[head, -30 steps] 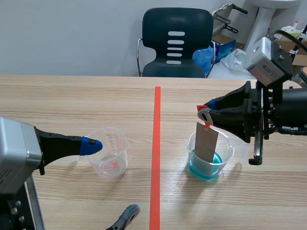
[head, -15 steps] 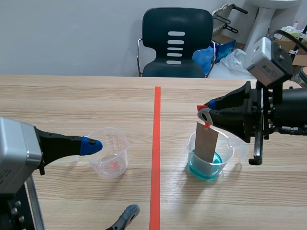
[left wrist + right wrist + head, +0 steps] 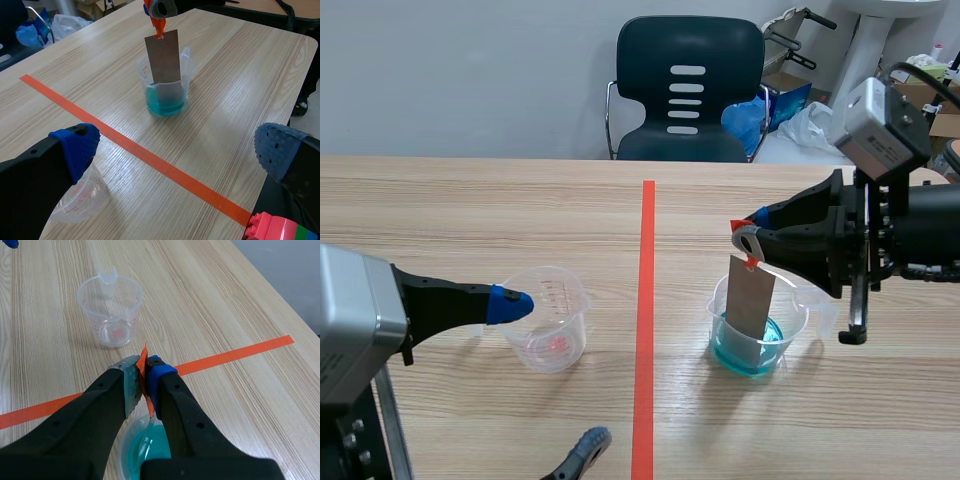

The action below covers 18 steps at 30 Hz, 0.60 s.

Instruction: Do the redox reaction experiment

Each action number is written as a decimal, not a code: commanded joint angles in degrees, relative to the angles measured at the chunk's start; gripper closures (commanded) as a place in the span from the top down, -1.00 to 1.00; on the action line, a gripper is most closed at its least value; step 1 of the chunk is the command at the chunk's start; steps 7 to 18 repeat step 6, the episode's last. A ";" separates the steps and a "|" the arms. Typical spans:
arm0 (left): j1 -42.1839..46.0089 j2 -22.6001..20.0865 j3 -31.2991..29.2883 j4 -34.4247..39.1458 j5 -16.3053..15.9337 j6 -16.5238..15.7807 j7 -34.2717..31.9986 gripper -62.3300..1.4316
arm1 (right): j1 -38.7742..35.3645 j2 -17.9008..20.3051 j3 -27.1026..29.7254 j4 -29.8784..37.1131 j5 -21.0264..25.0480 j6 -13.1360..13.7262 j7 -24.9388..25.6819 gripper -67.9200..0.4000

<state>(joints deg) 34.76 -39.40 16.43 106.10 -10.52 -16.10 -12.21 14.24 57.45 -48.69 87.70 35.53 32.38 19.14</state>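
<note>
Scene view: right gripper [image 3: 748,240] is pinching the orange tab [image 3: 753,262] of a metal strip [image 3: 750,295] standing in the blue-liquid cup [image 3: 757,340].
Left wrist view: left gripper [image 3: 175,150] is gaping wide beside the empty cup [image 3: 82,197], with the table [image 3: 260,75] edge well beyond.
Right wrist view: the empty cup is sitting ahead.

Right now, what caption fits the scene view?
Right end effector holds a grey strip in the blue-liquid cup; left end effector open beside the clear cup.
</note>
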 commanded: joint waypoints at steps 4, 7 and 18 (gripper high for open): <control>0.46 -0.15 -0.15 0.94 -0.42 0.28 -0.79 1.00 | 0.20 0.15 1.11 0.39 0.61 0.02 0.33 -0.96; 0.46 -0.15 -0.15 0.94 -0.42 0.28 -0.79 1.00 | 0.20 0.15 1.11 0.39 0.61 0.02 0.35 -0.96; 0.46 -0.15 -0.15 0.94 -0.42 0.28 -0.79 1.00 | 0.20 0.15 1.11 0.39 0.61 0.02 0.35 -0.96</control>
